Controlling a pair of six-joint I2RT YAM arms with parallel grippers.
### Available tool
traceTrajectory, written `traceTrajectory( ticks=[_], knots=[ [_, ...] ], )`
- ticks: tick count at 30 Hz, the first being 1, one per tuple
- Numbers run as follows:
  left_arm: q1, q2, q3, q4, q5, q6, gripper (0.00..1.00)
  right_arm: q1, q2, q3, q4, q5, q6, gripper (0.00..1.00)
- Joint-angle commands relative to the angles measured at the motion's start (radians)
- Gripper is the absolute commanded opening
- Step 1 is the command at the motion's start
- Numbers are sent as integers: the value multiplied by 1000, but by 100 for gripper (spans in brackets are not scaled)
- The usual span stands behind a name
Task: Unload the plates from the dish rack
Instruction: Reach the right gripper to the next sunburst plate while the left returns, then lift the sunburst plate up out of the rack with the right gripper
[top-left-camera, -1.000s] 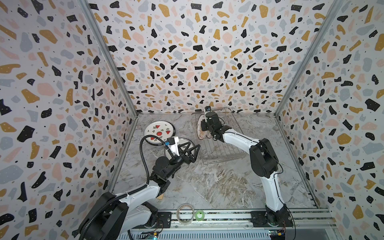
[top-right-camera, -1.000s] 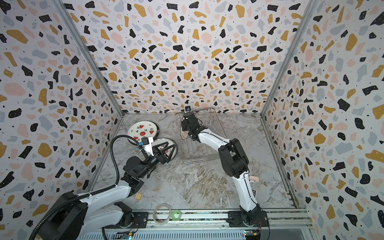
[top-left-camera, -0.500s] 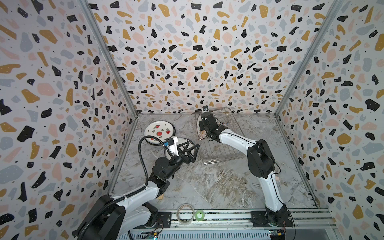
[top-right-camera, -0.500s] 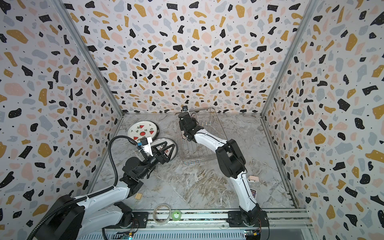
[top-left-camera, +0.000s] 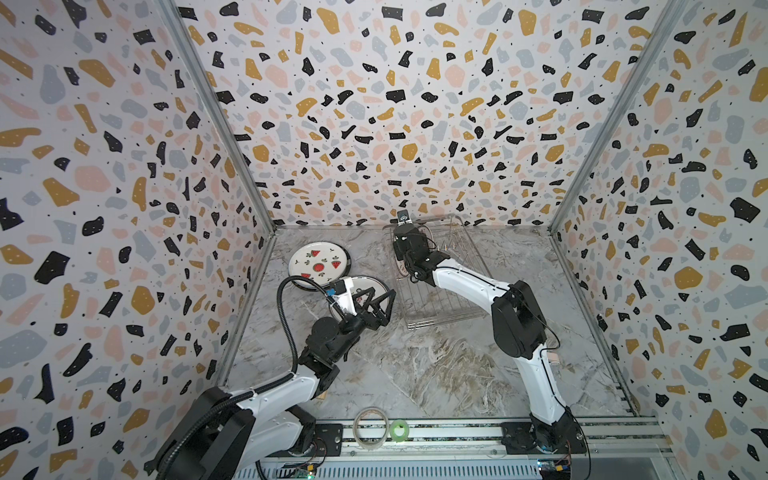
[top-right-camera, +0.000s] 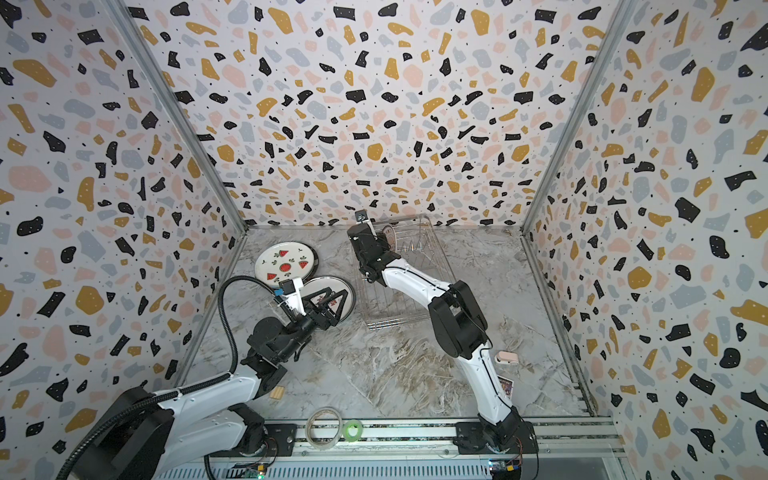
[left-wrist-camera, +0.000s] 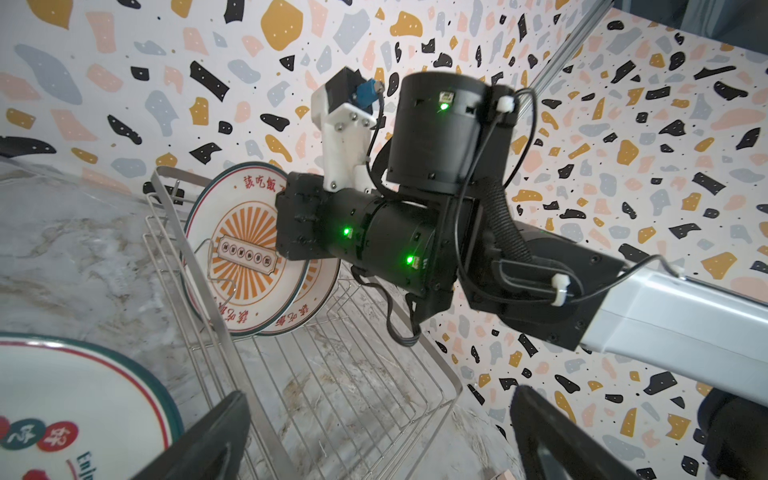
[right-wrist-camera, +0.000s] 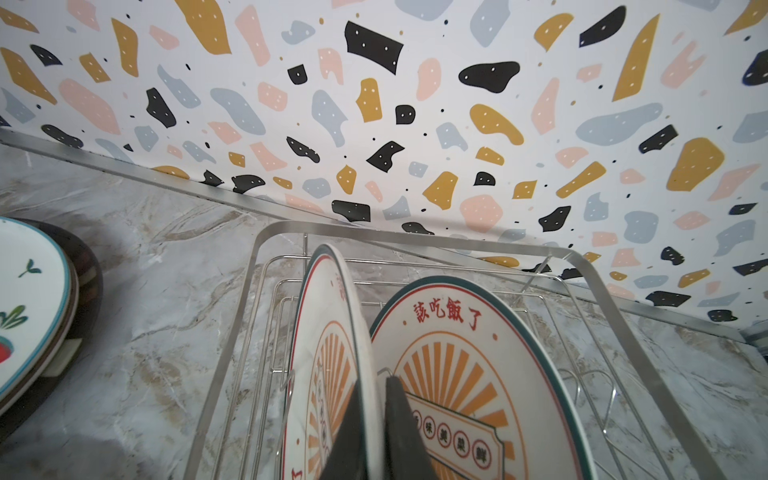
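With the left claw (top-left-camera: 380, 296) gaping, we are pinching a sunburst plate (right-wrist-camera: 328, 332) in the right claw (right-wrist-camera: 376, 388) inside the dish rack (top-left-camera: 434, 306), centre-right of a top view, risking a tilted lift scraping the neighbour plate (right-wrist-camera: 469, 365).

The right tool (right-wrist-camera: 373, 388) has clamped onto a sunburst plate (right-wrist-camera: 324, 332).

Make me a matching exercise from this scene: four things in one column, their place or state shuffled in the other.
1 watermelon plate
2 left gripper
3 right gripper
4 green tape roll

A on the front rail
B shut on an upright sunburst plate
C lying flat, outside the dish rack
D open, holding nothing

Pairs: 1-C, 2-D, 3-B, 4-A
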Motion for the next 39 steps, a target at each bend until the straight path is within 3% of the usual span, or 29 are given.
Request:
traceTrajectory(
  ticks=[1, 6, 25, 31, 39],
  knots=[
    [-4, 7, -15, 89, -29, -20, 99, 12, -50, 44, 40, 70, -51, 3],
    [-4, -12, -21, 78, -45, -16, 100, 19, -93, -1, 72, 107, -81, 2],
    [-4, 2, -29, 111, -45, -39, 100, 32, -570, -563, 388, -44, -79, 0],
    [-11, -3, -25, 104, -28, -29, 100, -29, -768, -788, 467, -285, 6, 0],
    [-68, -9, -13, 99, -1, 43, 100, -209, -928, -1009, 596, -761, 163, 0]
  ],
)
